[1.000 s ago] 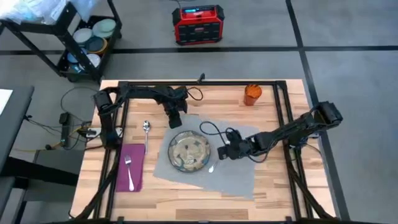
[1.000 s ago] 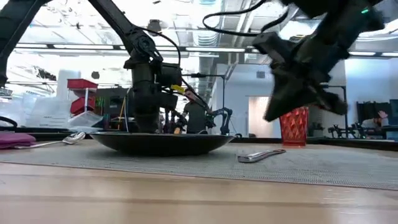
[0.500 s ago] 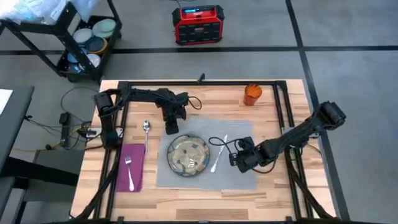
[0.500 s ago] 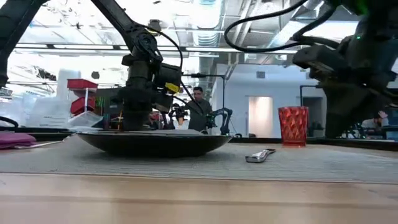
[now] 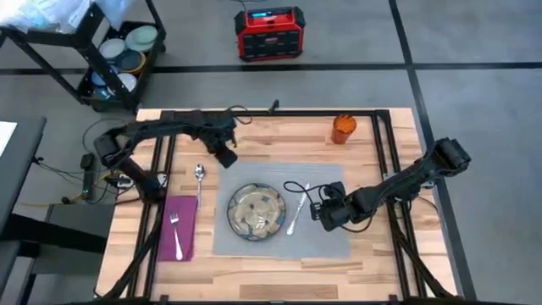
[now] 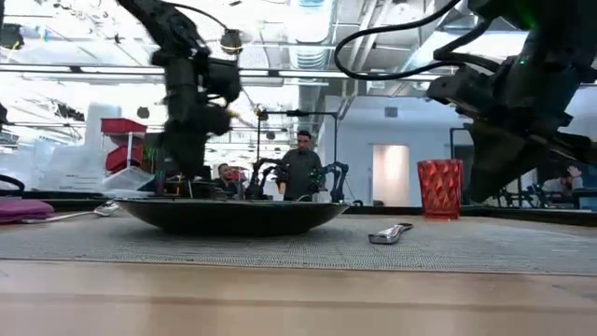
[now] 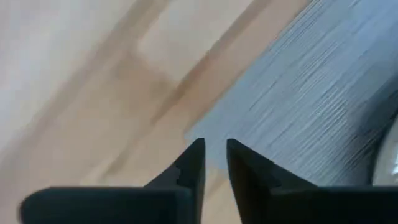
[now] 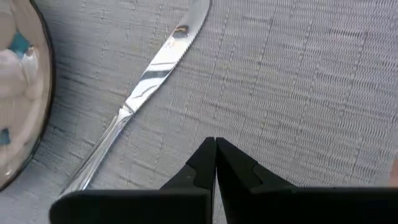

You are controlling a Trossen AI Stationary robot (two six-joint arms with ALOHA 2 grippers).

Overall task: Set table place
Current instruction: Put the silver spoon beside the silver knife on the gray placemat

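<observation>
Knife (image 5: 296, 207) lies on the mat (image 5: 330, 241), long axis 1 to 7 o'clock; right gripper (image 5: 323, 214) closed, empty, at its 3 o'clock; left gripper (image 5: 226, 158) slightly parted, empty.

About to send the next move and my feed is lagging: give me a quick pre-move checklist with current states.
1. Right pincer empty and shut, above the mat: ok.
2. Knife released, flat on the mat right of the plate, not touching it: ok.
3. Fork on the napkin, left of the mat: ok.
4. Spoon lies on bare table left of the mat, not yet beside the knife: not ok.
5. Left pincer empty, jaws slightly apart, over the mat's far-left corner: ok.
6. Cup upright at the far edge, off the mat: ok.
</observation>
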